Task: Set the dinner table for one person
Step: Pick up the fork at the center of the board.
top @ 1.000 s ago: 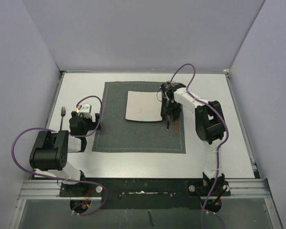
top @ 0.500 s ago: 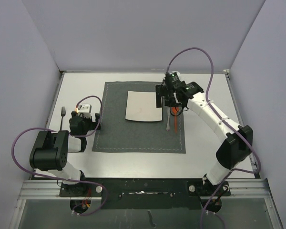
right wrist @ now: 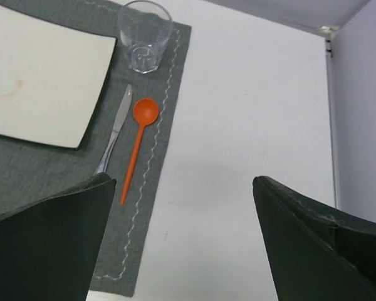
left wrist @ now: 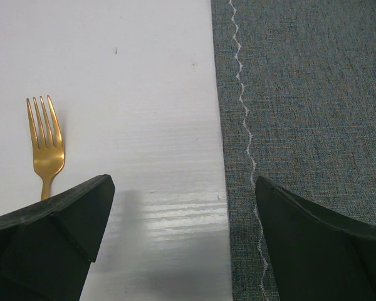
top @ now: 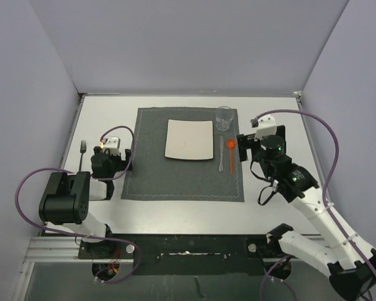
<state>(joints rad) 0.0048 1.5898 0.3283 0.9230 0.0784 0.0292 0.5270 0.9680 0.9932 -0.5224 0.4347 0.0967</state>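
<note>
The white dinner table [top: 175,213] carries a dark grey placemat [top: 175,179] with a square white plate [top: 189,139] on it. To the plate's right lie a silver knife [top: 220,155] and an orange spoon [top: 230,152]. A clear glass [top: 224,117] stands upright behind them. A gold fork [top: 83,153] lies on the bare table left of the mat and shows in the left wrist view [left wrist: 46,147]. My left gripper [top: 114,160] [left wrist: 182,251] is open and empty between the fork and the mat's left edge. My right gripper [top: 247,147] [right wrist: 182,244] is open and empty, raised beside the mat's right edge.
Grey walls enclose the table on the left, back and right. The right wrist view shows the plate [right wrist: 37,75], knife [right wrist: 116,128], spoon [right wrist: 138,141] and glass [right wrist: 144,34] at upper left, with bare table to their right.
My right arm has drawn back to the right and nearer, off the placemat. The spoon, knife and glass it covered now show. The left arm has not moved.
</note>
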